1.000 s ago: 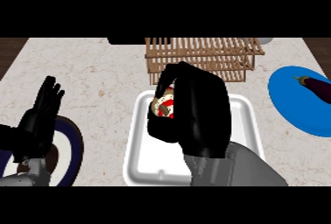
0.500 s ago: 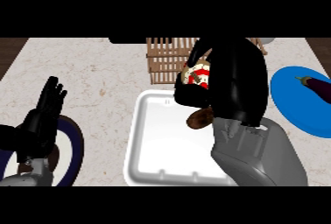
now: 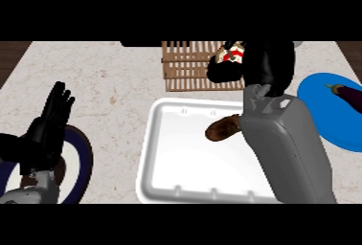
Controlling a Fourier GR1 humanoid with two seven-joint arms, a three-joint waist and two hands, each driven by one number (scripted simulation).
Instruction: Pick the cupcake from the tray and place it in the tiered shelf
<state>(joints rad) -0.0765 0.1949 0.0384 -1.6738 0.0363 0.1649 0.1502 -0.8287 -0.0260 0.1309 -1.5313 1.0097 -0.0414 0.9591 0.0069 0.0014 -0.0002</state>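
Observation:
The cupcake (image 3: pixel 232 53), with white and red topping, is high at the back, and my right hand (image 3: pixel 267 64) is shut on it with black fingers curled round its sides. It hangs over the right part of the wooden slatted tiered shelf (image 3: pixel 189 67). My grey right forearm crosses the right side of the white tray (image 3: pixel 176 158) and hides that edge. At the left, my left hand (image 3: pixel 48 122) rests open, fingers up, apart from all of these.
A brown lump of food (image 3: pixel 222 129) lies in the tray beside my forearm. A blue plate (image 3: pixel 322 107) with a purple eggplant (image 3: pixel 346 93) sits at the right. A dark-rimmed plate (image 3: pixel 79 165) lies under my left arm.
My right hand has lifted the cupcake off the tray and carried it back and right, over the shelf. The brown food in the tray has come into sight. The left hand has stayed still.

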